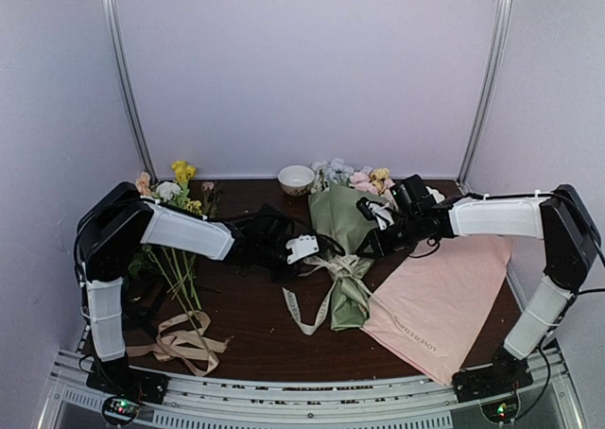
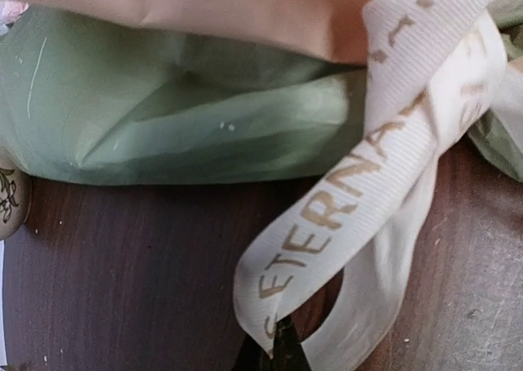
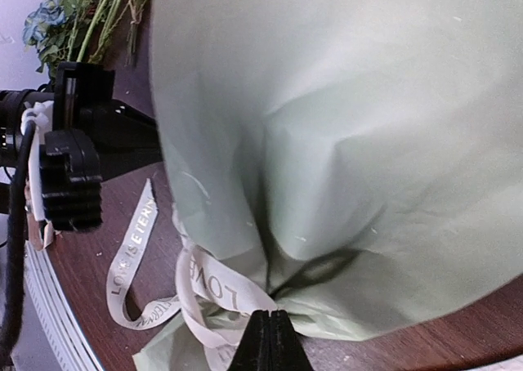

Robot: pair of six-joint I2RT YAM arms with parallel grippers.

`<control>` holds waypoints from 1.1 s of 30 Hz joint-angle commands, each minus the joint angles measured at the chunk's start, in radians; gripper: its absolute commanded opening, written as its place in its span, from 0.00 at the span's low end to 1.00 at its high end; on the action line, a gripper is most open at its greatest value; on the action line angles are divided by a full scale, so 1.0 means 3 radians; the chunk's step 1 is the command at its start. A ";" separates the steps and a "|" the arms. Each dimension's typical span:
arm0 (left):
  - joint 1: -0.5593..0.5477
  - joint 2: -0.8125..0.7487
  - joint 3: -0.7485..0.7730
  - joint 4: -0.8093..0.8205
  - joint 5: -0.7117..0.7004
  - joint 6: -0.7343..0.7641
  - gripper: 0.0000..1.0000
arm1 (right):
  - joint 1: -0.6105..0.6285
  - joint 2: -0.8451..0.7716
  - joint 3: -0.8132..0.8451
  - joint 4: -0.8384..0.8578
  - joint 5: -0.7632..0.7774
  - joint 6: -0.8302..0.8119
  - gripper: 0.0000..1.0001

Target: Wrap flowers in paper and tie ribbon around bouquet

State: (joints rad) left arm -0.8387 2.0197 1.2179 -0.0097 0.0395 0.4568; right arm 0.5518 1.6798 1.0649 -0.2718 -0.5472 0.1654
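The bouquet (image 1: pixel 342 223) lies in the middle of the table, an olive-green paper (image 3: pixel 343 142) cone with pink, yellow and pale blooms (image 1: pixel 364 177) at its far end. The lettered cream ribbon (image 1: pixel 345 270) wraps its narrow waist, one tail trailing toward the front. My left gripper (image 1: pixel 317 249) is at the bouquet's left side. In the left wrist view its fingertips (image 2: pixel 282 346) are shut on a fold of a ribbon (image 2: pixel 343 199) loop. My right gripper (image 1: pixel 367 243) comes in from the right, shut, its tips (image 3: pixel 270 338) pinching a ribbon (image 3: pixel 216 285) strand at the paper's waist.
Loose flowers (image 1: pixel 180 197) lie at the far left, with a plain tan ribbon (image 1: pixel 180 339) heaped near the front left. A pink sheet (image 1: pixel 444 297) covers the right side under the right arm. A small white bowl (image 1: pixel 296 179) stands at the back.
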 commanded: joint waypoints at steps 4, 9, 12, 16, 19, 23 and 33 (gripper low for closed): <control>0.0040 -0.0267 -0.0315 0.0015 -0.0241 -0.0332 0.00 | -0.0439 -0.0420 -0.0556 0.0165 0.0437 0.0242 0.00; 0.0040 -0.0407 -0.0581 0.0006 -0.0324 -0.0589 0.00 | -0.0785 -0.0572 -0.0922 0.0170 0.0522 0.0346 0.00; 0.0040 -0.0464 -0.0671 -0.0075 -0.0371 -0.0715 0.00 | -0.0925 -0.0571 -0.1055 0.0195 0.0482 0.0411 0.00; 0.0040 -0.0515 -0.0722 0.0019 -0.0187 -0.0735 0.00 | -0.0870 -0.0528 -0.1015 0.0458 -0.0043 0.0414 0.00; 0.0037 -0.0505 -0.0650 0.0063 -0.0189 -0.0734 0.00 | -0.0607 -0.0543 -0.0835 0.0574 -0.0226 0.0333 0.11; 0.0040 -0.0484 -0.0563 0.0063 -0.0172 -0.0708 0.00 | -0.0299 -0.0421 -0.0645 0.0802 -0.0315 0.0469 0.41; 0.0040 -0.0474 -0.0573 0.0038 -0.0136 -0.0715 0.00 | 0.0115 0.0159 -0.0244 0.0907 -0.0221 0.0743 0.59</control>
State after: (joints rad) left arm -0.8330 1.8938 1.0256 -0.0238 -0.0193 0.2539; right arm 0.5583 1.6752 0.9401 -0.0017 -0.6205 0.3645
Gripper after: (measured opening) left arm 0.015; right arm 0.591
